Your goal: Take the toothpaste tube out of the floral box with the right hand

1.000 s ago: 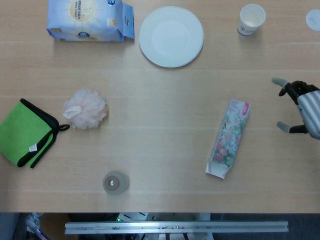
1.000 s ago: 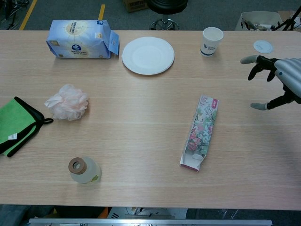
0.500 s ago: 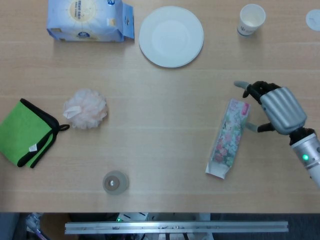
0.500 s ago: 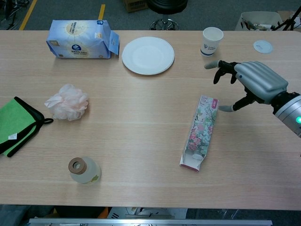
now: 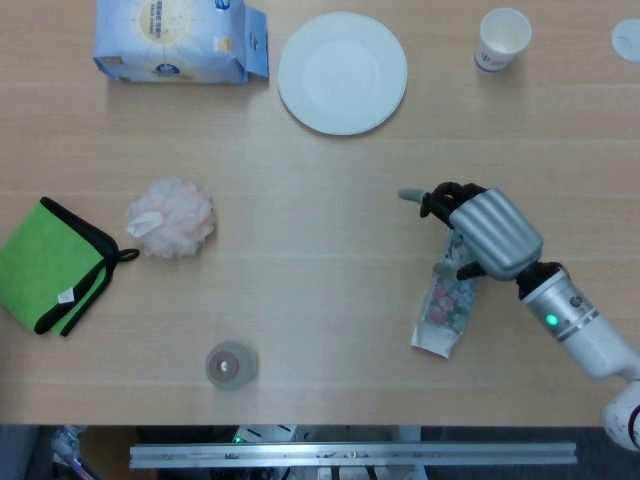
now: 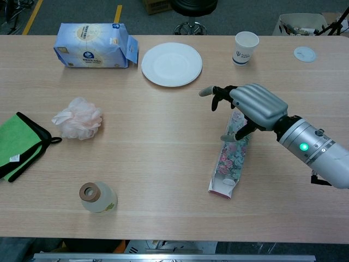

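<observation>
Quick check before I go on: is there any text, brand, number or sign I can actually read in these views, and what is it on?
No text can be read in either view.
Blue tissue pack: round emblem and print, too blurred to read.
Paper cup: dark blue mark, too small to read.
Floral box: flower pattern only, no lettering made out.
Green cloth: small white tag, illegible.
Right hand's forearm: a green light, no text.

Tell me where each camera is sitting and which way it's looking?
Head view: high above the table, looking almost straight down; the right hand and forearm show over the floral box.
Chest view: lower, at the table's near edge, looking forward and down; it also sees floor and a chair base beyond the far edge; the right hand and forearm show.
Both share the box, white plate, paper cup, tissue pack, green cloth. No left hand shows.
</observation>
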Robot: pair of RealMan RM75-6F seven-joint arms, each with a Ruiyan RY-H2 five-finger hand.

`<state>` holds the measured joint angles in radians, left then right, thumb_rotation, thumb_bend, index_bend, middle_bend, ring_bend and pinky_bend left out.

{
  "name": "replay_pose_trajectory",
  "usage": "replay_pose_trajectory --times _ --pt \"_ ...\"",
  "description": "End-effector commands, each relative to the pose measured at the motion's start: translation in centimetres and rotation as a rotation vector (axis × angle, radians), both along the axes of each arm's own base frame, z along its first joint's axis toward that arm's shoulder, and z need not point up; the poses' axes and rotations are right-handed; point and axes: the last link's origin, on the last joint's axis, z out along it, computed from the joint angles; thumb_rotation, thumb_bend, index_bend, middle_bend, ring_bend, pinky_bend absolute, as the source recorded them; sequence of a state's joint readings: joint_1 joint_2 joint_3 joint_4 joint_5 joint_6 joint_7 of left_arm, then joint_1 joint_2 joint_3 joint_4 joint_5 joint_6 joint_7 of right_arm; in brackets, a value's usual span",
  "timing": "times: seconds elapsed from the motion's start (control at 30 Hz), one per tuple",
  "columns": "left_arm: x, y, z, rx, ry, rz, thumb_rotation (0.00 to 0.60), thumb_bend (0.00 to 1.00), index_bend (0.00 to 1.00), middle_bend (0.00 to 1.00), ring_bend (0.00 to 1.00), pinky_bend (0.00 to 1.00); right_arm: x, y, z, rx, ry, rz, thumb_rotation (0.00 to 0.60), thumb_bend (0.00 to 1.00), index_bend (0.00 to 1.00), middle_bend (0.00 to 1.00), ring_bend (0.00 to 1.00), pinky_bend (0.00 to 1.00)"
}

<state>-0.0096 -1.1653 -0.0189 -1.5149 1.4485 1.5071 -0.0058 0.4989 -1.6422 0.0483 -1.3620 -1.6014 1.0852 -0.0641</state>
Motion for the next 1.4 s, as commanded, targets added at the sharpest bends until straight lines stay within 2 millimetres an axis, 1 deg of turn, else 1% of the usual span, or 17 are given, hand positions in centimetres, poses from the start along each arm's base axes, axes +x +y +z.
replay_pose_trajectory --times 0.03,0.47,0.77,1.03,1.4 --pt "-0.1 -0.1 0.0 0.000 -0.001 0.003 0.600 0.01 0.42 0.38 0.34 0.57 0.4 0.2 -0.8 0.020 0.001 0.015 0.600 0.05 0.19 0.42 0.29 0.43" --pt "-0.4 -0.5 0.0 0.002 -0.008 0.010 0.600 0.01 0.42 0.38 0.34 0.57 0.9 1.1 -4.0 0.094 0.023 0.041 0.600 0.05 0.19 0.42 0.29 0.43" --pt "-0.6 -0.9 0.2 0.009 -0.017 0.015 0.600 0.01 0.42 0.38 0.34 0.57 1.2 1.2 -5.6 0.120 0.031 0.053 0.600 0.05 0.19 0.42 0.29 0.43" --pt "-0.9 -1.2 0.4 0.014 -0.026 0.024 0.600 0.01 0.42 0.38 0.34 0.57 0.8 1.3 -5.7 0.131 0.043 0.049 0.600 0.05 0.19 0.42 0.29 0.43" --pt "-0.8 -1.1 0.3 0.012 -0.024 0.021 0.600 0.01 0.42 0.38 0.34 0.57 -0.5 1.8 -4.6 0.127 0.073 0.037 0.600 0.05 0.19 0.42 0.29 0.43"
